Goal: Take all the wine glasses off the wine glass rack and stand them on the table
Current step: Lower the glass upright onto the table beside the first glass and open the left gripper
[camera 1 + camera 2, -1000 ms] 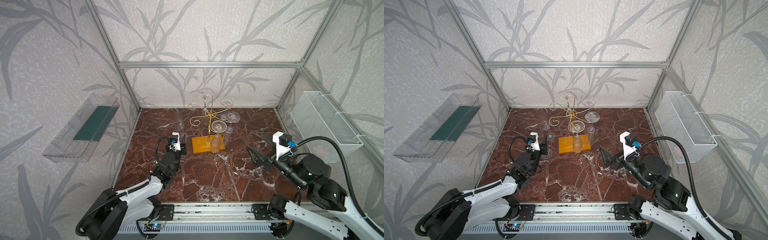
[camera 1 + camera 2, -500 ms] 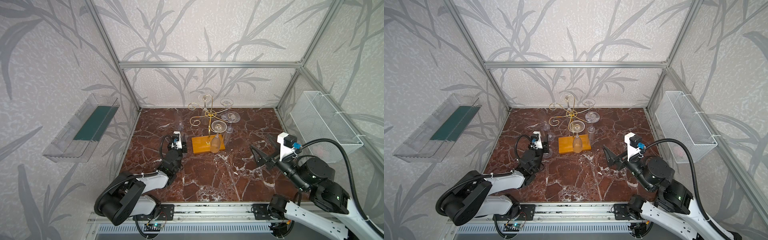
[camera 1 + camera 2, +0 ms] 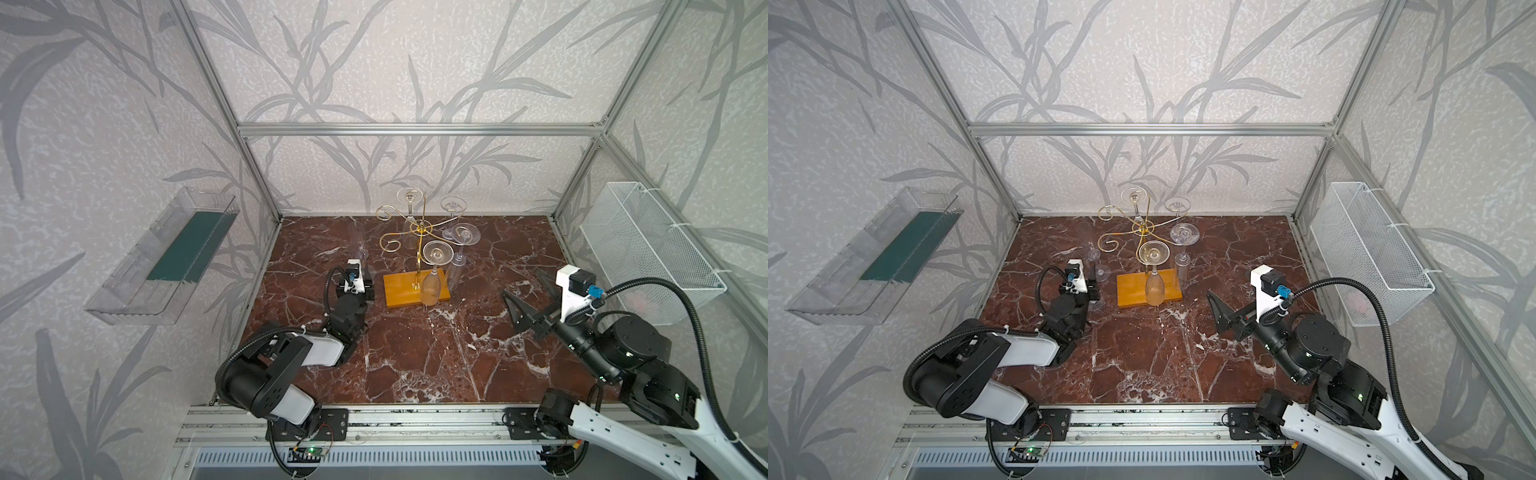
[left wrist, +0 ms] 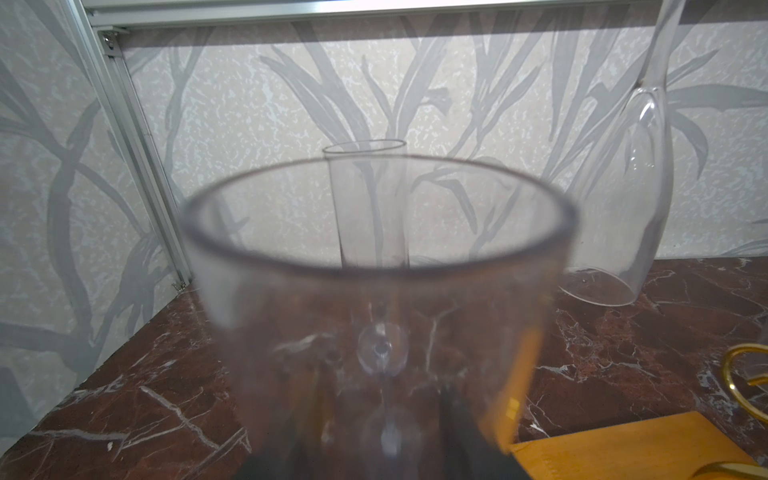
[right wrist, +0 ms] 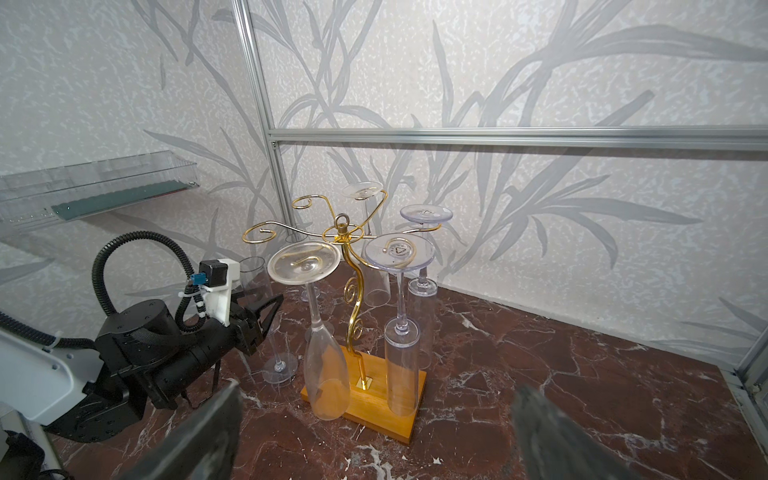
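Note:
The wine glass rack (image 3: 420, 227) (image 5: 340, 235) is a gold wire stand on an orange wooden base (image 3: 401, 293) (image 3: 1133, 293) (image 5: 399, 415). Several glasses hang upside down from its curled arms. Just left of the base, a clear wine glass (image 3: 1096, 306) (image 5: 279, 368) (image 4: 374, 232) stands upright with its foot on the marble. My left gripper (image 3: 358, 293) (image 3: 1093, 291) (image 5: 268, 309) (image 4: 376, 399) is shut on its bowl. My right gripper (image 3: 523, 284) (image 3: 1229, 291) (image 5: 378, 399) hangs open and empty, right of the rack and facing it.
A second upright flute (image 4: 365, 199) (image 3: 357, 245) stands behind the held glass, near the back left corner. A clear shelf (image 3: 166, 257) hangs on the left wall and a white wire basket (image 3: 648, 249) on the right wall.
My left arm's elbow has folded up and back toward the near rail while its gripper stays beside the rack. The right arm has drifted slightly to the right.

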Action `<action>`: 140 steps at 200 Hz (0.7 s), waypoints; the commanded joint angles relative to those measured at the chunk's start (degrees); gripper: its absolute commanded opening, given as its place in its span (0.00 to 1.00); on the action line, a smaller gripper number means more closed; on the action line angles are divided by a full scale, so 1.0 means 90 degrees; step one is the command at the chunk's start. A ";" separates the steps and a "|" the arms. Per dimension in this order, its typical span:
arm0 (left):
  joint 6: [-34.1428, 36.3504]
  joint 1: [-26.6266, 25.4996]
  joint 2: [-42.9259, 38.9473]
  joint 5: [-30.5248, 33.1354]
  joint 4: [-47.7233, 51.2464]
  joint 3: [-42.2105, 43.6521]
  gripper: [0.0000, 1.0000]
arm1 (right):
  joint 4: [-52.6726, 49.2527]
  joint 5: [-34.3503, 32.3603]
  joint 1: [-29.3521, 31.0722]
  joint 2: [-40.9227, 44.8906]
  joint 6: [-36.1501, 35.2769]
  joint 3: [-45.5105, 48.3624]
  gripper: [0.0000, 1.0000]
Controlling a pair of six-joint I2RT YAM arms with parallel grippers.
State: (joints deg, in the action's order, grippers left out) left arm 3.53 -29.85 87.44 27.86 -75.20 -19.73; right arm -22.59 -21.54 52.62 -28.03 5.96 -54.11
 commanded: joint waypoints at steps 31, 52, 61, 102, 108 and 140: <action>0.0009 0.0052 0.0171 0.0091 -0.0638 -0.0196 0.36 | -0.0039 -0.0080 0.0042 0.0048 -0.0027 -0.0041 0.99; -0.0031 0.0045 0.0176 0.0062 -0.0634 -0.0228 0.36 | -0.0013 -0.0074 0.0041 0.0012 -0.0044 -0.0050 0.99; -0.0057 0.0045 0.0195 0.0050 -0.0639 -0.0250 0.36 | -0.0001 -0.0061 0.0039 -0.0009 -0.0046 -0.0062 0.99; -0.0201 0.0046 0.0388 -0.0021 -0.0639 -0.0338 0.36 | -0.0014 0.0030 0.0041 -0.0075 -0.0039 -0.0111 0.99; -0.0216 0.0045 0.0409 -0.0026 -0.0642 -0.0355 0.36 | -0.0028 0.0038 0.0039 -0.0071 -0.0037 -0.0120 0.99; -0.0225 0.0054 0.0557 0.0006 -0.0646 -0.0359 0.36 | -0.0104 -0.0006 0.0042 0.0005 -0.0003 -0.0111 0.99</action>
State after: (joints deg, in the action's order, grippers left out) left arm 2.37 -29.80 91.64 27.55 -77.32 -21.67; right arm -22.63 -21.41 52.62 -28.56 5.96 -54.15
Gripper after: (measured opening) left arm 0.461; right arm 0.991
